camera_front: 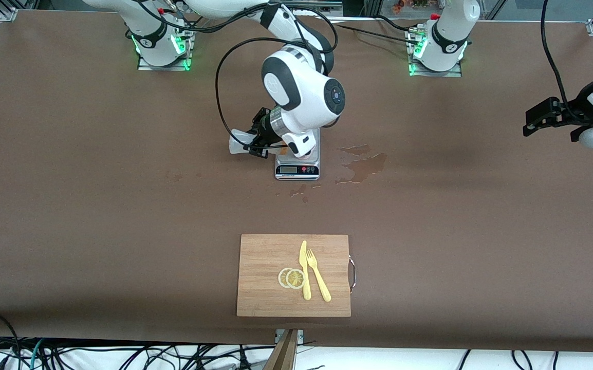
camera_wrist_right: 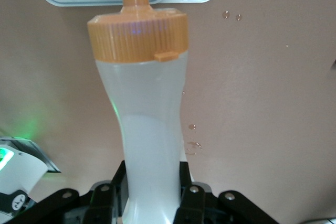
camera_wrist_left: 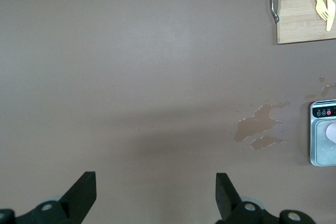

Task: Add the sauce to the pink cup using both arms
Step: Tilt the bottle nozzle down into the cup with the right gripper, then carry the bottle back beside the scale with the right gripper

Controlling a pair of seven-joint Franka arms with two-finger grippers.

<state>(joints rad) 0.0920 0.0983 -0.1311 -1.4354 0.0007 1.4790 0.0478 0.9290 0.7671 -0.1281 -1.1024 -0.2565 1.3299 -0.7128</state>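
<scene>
Brown table (camera_front: pixel 122 205), wet patch (camera_front: pixel 360 164) beside the scale (camera_front: pixel 297 167). My right gripper (camera_wrist_right: pixel 152 192) pinches the sauce (camera_wrist_right: pixel 147 129), tipped over the scale. My left gripper (camera_wrist_left: pixel 155 192) waits, fingers spread.

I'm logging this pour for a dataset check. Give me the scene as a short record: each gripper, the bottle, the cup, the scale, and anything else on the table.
right gripper: shut on the sauce bottle, tipped sideways over the scale
sauce bottle nozzle: orange, pointing toward the scale's platform
left gripper: open, empty, waiting over bare table at the left arm's end
pink cup: only a pale edge shows on the scale; mostly hidden
spill: wet patch beside the scale
cutting board: nearer the front camera, carrying a yellow knife, fork and lemon slices
</scene>
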